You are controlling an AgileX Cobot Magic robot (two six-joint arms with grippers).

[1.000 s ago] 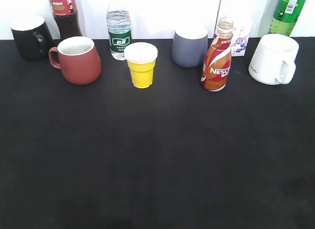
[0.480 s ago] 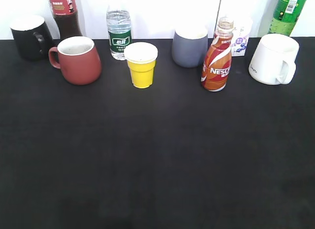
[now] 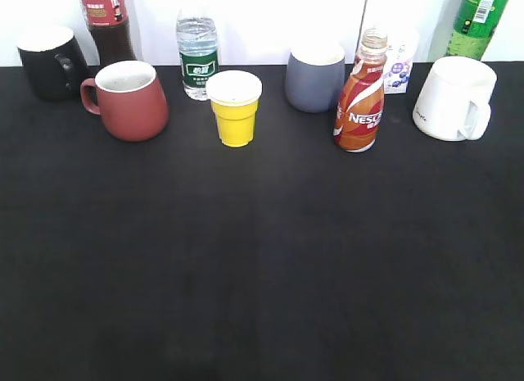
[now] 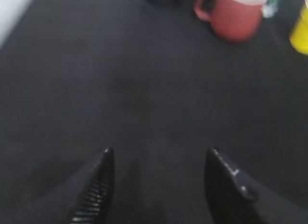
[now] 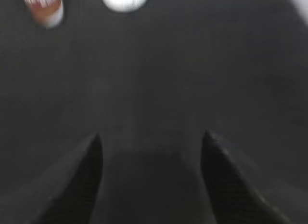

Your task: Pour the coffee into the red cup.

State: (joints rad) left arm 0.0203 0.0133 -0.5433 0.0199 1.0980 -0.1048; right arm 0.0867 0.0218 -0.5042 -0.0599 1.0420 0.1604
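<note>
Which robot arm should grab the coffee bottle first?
Probably the right: the coffee bottle stands on the right side, and the open right gripper already sees it ahead. The left gripper faces the red cup.

text readable: "nesc…" in white on coffee bottle (image 3: 359,102), right of centre | water bottle (image 3: 198,57) green label, white mark unreadable | dark bottle (image 3: 106,20) red label, green bottle (image 3: 479,20) label, white mug (image 3: 452,98) script: too small

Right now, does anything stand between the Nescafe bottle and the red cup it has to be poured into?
Yes. The yellow cup stands on the table between the coffee bottle and the red cup; the water bottle and grey cup sit just behind that line.
</note>
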